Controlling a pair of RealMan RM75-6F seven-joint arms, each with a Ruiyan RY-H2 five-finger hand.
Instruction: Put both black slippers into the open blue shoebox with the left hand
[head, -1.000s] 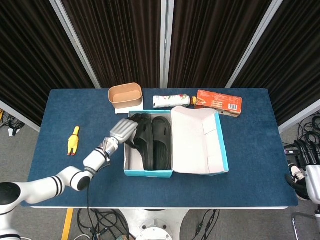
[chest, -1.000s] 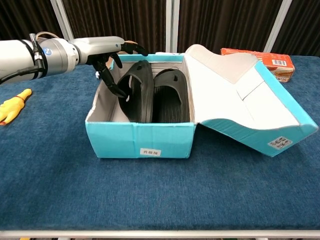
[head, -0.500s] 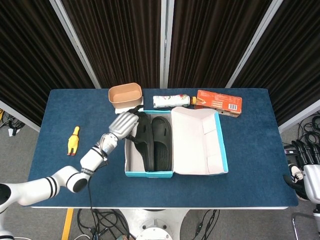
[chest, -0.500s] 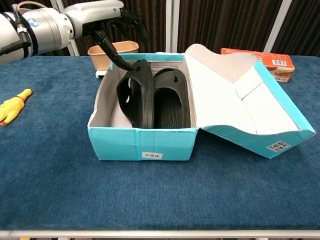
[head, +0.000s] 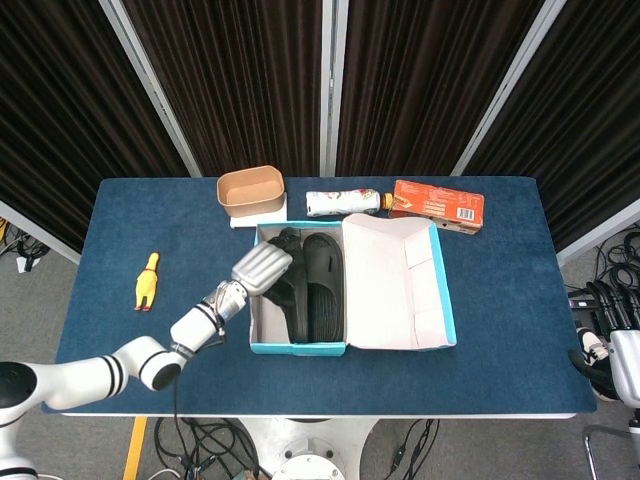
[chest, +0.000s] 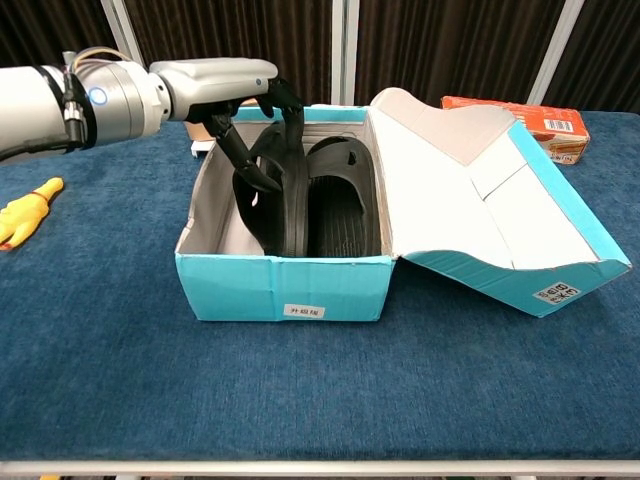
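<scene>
Lowered again from above the box's far-left corner half a second back, and now down over the left slipper, fingers curled round its upper edge: left hand, apparently gripping that slipper, though how firm the hold is cannot be told from either view. Both slippers already inside the blue shoebox: right slipper flat on its sole against the lid side, left one tipped up on its edge and leaning toward the left wall. Judged as the last step, seating slipper number 2. Best done by rolling it sole-down into the free strip of floor by the left wall, then easing the fingers off and lifting straight up, keeping clear of the cardboard rim so as not to drag the box across the worktop. Hidden: contact between fingers and the slipper's strap, lost black on black; the box floor under the tilted slipper; the right hand, not in the chest view. Elsewhere: yellow toy chicken, brown bowl, bottle, orange carton.
</scene>
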